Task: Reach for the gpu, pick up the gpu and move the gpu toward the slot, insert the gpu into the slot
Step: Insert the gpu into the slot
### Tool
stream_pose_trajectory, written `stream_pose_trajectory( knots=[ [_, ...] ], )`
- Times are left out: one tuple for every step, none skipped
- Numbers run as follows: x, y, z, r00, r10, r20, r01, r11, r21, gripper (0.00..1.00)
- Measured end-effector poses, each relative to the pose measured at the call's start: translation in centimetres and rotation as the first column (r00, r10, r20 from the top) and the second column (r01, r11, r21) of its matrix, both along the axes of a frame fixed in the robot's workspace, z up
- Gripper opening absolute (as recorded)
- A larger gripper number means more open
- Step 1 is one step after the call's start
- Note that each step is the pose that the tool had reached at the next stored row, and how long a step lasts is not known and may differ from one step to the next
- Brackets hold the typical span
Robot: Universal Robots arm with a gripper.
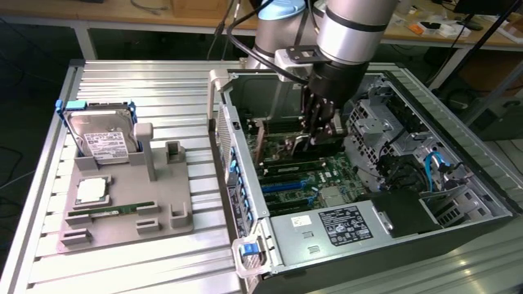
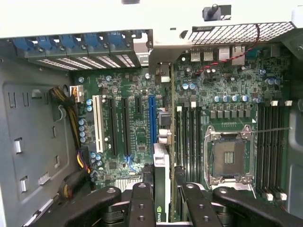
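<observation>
My gripper (image 1: 317,131) reaches down into the open computer case and is shut on the gpu (image 1: 296,144), a thin dark card held on edge over the green motherboard (image 1: 319,168). In the wrist view the two black fingers (image 2: 142,203) clamp the gpu (image 2: 161,189) edge-on, its silvery bracket end (image 2: 162,72) toward the case's rear wall. The slot (image 2: 151,120), a long bright-blue strip, runs parallel to the card and just beside it. I cannot tell whether the card's edge touches the slot. In the exterior view the slot (image 1: 288,184) lies below the gripper.
Black memory strips (image 2: 187,137) and the CPU socket (image 2: 227,156) flank the card; a white strip (image 2: 97,123) and yellow cables (image 2: 71,113) lie on the other side. The drive cage (image 1: 376,122) stands close to the arm. Outside, a grey fixture (image 1: 168,214) holds a hard drive (image 1: 102,138).
</observation>
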State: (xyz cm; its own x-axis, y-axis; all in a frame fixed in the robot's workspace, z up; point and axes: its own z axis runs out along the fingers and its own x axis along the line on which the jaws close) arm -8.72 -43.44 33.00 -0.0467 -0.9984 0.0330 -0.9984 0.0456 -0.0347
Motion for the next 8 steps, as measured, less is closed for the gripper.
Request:
stream_pose_trajectory(
  knots=[
    [0.02,-0.02,-0.06,1.0,-0.001,-0.0063,0.001,1.0,0.0002,0.27],
    [0.05,-0.04,-0.12,0.9999,-0.002,-0.0124,0.002,1.0,0.0004,0.27],
    [0.09,-0.09,-0.19,0.9998,-0.003,-0.0174,0.003,1.0,0.0005,0.27],
    [0.15,-0.16,-0.31,0.9998,-0.004,-0.0194,0.004,1.0,0.0005,0.27],
    [0.19,-0.28,-0.46,0.9998,-0.004,-0.0196,0.004,1.0,0.0002,0.27],
    [0.27,-0.39,-0.65,0.9998,-0.004,-0.0196,0.004,1.0,0.0004,0.27],
    [0.35,-0.5,-0.84,0.9998,-0.004,-0.0195,0.004,1.0,0.0005,0.27],
    [0.43,-0.59,-1.03,0.9998,-0.005,-0.0195,0.005,1.0,0.0005,0.27]
  ],
)
